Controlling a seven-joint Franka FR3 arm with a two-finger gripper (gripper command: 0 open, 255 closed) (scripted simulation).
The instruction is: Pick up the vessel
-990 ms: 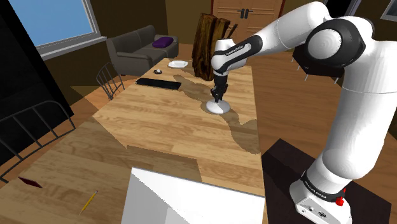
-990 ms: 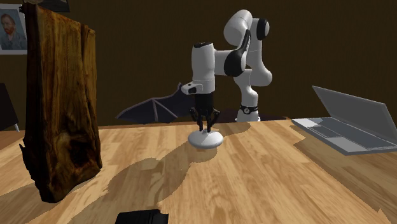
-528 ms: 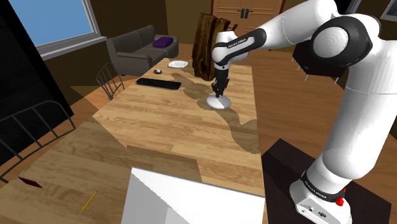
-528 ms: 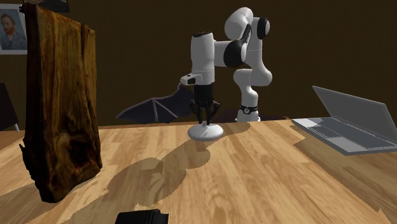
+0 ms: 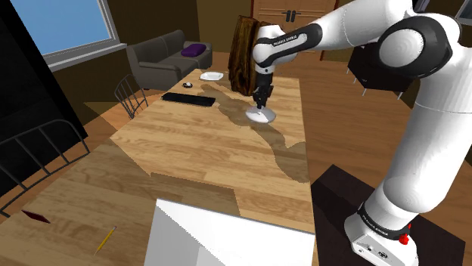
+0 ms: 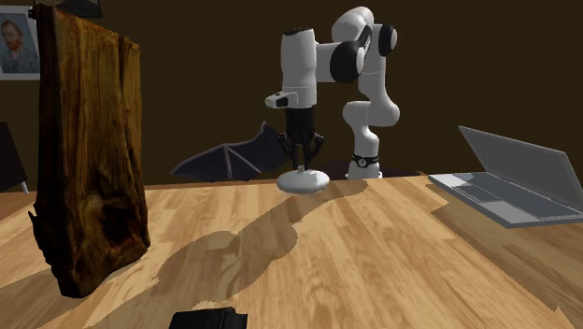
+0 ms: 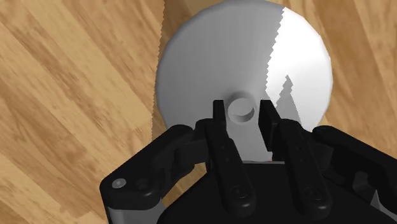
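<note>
One white vessel [image 7: 191, 63] clamped in the pincer [image 7: 243, 109].
Two black fingers [image 7: 222, 137] clasp the short neck on top of the vessel, one on each side, both touching it. The body is round, squat and plain white. In the second exterior view it hangs under the arm, seemingly just clear of the wood surface [image 6: 374, 252]. A dark upright wooden slab [image 6: 89, 150] stands well apart. A grey laptop [image 6: 519, 182] lies open at that view's right.
</note>
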